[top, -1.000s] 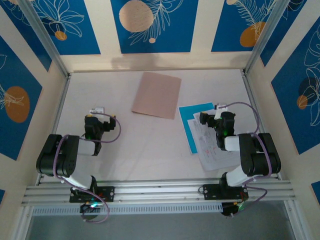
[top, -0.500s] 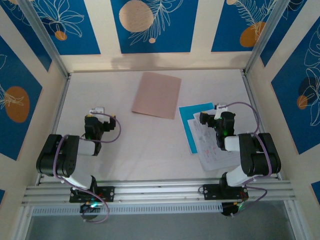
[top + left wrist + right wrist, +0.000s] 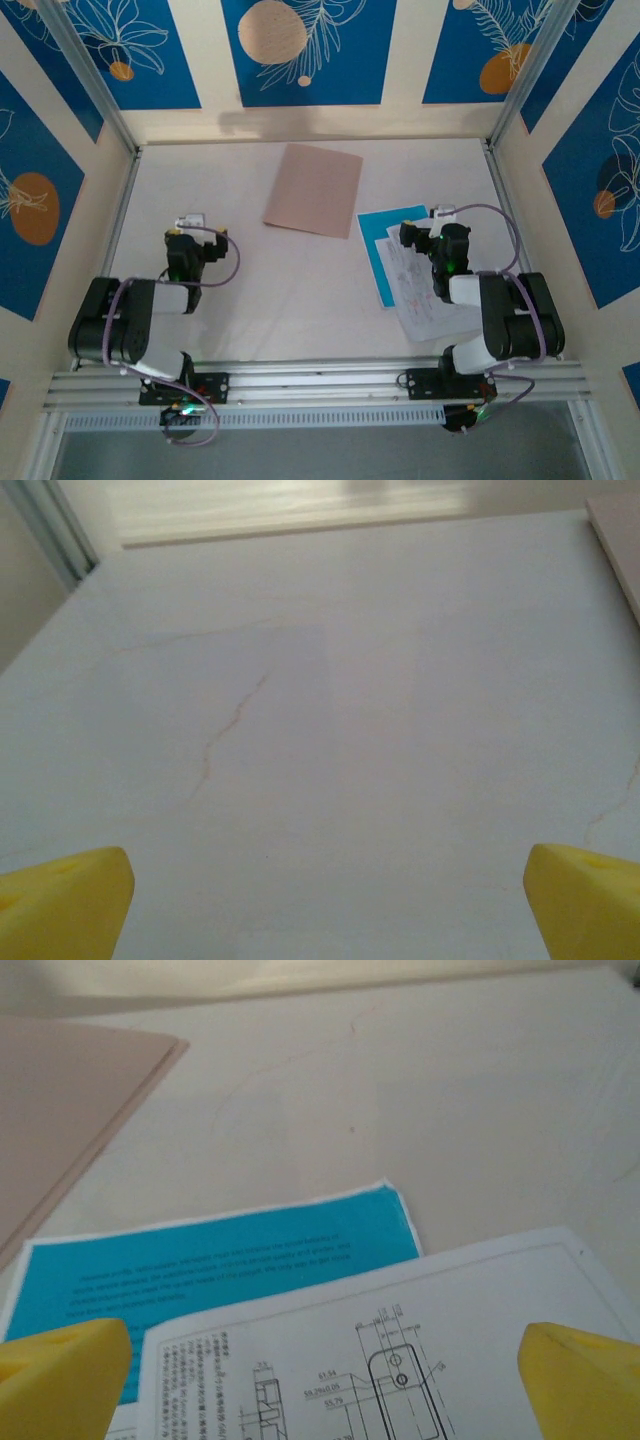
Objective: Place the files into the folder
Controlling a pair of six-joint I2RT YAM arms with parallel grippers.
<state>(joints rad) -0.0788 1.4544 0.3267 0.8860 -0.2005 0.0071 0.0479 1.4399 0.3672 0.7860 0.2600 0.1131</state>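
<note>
The files (image 3: 405, 285) lie at right-centre of the top view, directly under the right pincer (image 3: 420, 235), whose jaws are spread wide with nothing between them. The sheets' long axis runs roughly top to bottom of the frame. The folder (image 3: 314, 189) lies flat to the upper left, just beside the cyan sheet (closed, we judge). The right arm is clearly nearer the files, folded low and pointing up-frame. The left pincer (image 3: 188, 236), equally spread, hangs over bare surface (image 3: 300, 290).
</note>
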